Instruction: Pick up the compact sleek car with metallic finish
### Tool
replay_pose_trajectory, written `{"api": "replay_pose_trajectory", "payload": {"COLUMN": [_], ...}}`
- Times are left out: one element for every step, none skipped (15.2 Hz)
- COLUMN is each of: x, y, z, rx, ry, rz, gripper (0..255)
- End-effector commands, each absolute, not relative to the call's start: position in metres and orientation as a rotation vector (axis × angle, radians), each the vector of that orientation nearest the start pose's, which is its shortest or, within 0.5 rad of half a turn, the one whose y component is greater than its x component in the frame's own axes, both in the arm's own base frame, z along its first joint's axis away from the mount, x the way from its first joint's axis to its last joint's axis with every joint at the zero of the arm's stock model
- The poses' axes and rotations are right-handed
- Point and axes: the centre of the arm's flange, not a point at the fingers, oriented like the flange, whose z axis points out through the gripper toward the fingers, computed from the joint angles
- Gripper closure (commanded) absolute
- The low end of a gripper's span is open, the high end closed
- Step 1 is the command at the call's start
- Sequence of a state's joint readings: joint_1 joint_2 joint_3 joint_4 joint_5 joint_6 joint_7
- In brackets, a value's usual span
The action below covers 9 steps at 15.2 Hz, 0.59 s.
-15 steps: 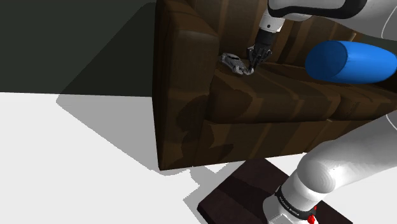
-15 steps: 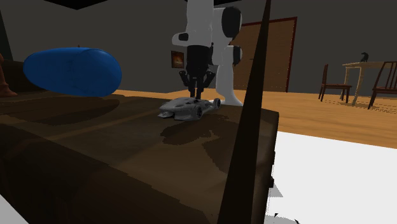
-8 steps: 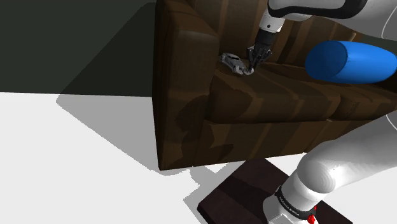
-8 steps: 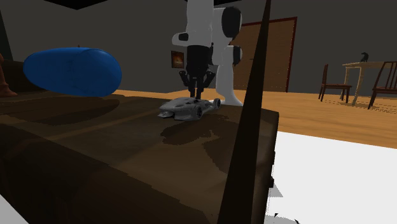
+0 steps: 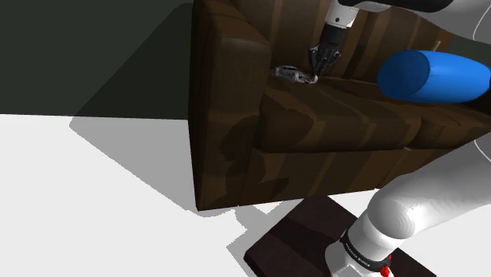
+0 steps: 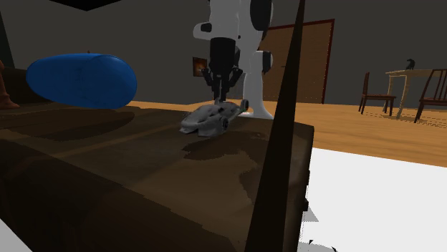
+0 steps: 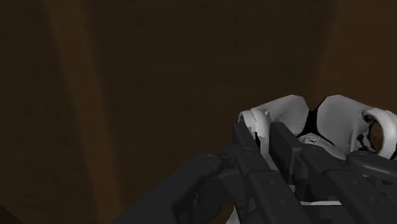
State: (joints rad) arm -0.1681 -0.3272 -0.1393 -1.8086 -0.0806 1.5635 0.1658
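Lifting silver toy car (image 6: 210, 117) just clear of brown sofa (image 5: 315, 138) seat, after resting there 0.5 seconds ago. Clamping black gripper (image 6: 220, 101) jaws on 1 end, car tilting. Seemingly holding; pickup nearing completion.

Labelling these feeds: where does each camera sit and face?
Shoulder view: high beside the stand, looking down onto the brown sofa; arm, gripper show.
Second exterior view: low at seat level, facing the arm across the sofa; forearm shows.
Wrist view: rides the gripper, looking along its fingers at the silver car.
Shared: all three show the silver car.
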Motion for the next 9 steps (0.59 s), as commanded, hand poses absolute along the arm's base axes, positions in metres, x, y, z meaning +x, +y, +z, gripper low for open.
{"api": "replay_pose_trajectory", "payload": {"x": [0.422, 0.422, 0.422, 0.422, 0.422, 0.422, 0.422, 0.422, 0.422], "y": [-0.155, -0.155, -0.155, -0.155, -0.155, -0.155, -0.155, -0.155, -0.155], "z": [0.686, 0.691, 0.697, 0.702, 0.707, 0.713, 0.718, 0.719, 0.719], "rx": [-3.092, -3.092, -3.092, -3.092, -3.092, -3.092, -3.092, -3.092, -3.092], "ry": [0.743, 0.743, 0.743, 0.743, 0.743, 0.743, 0.743, 0.743, 0.743], "rz": [-0.123, -0.123, -0.123, -0.123, -0.123, -0.123, -0.123, -0.123, -0.123], "gripper": [255, 255, 255, 255, 255, 255, 255, 255, 255]}}
